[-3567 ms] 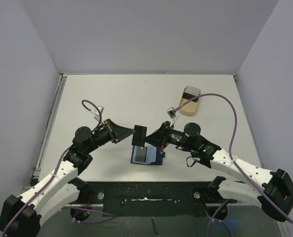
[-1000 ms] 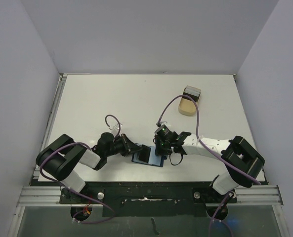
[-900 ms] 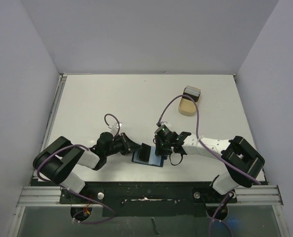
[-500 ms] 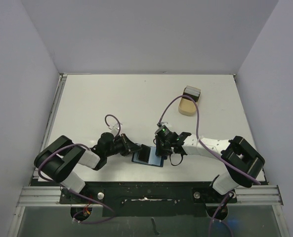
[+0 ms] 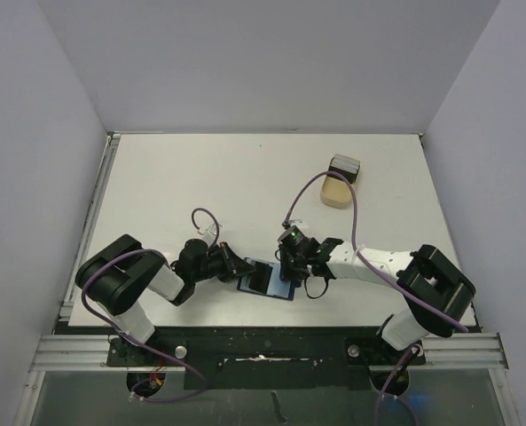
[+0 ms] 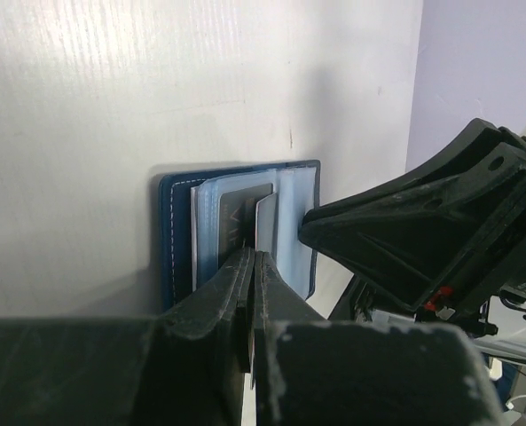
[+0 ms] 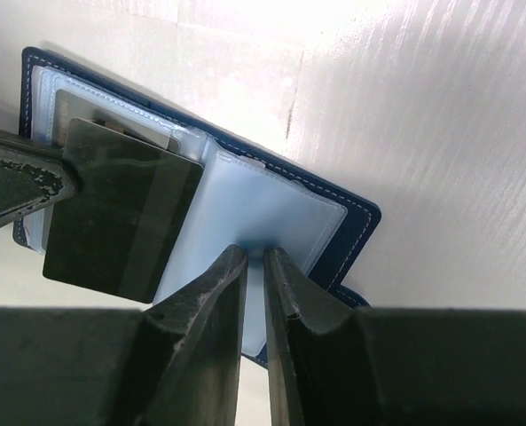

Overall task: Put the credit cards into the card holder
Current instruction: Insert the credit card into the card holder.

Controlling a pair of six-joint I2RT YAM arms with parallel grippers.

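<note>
At the near centre of the desk, the card holder lies open, long axis left to right, spine near to far. The left pincer is clamped on a black card over the holder's left half. The right pincer nips its pale inner leaf. Insertion appears in hand; next, the card's edge must find a slot.

white table, open navy card holder flat near its front edge, tan oval dish far right

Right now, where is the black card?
In the right wrist view the black card sits left of centre, pinched by the left gripper over the open card holder.
</note>
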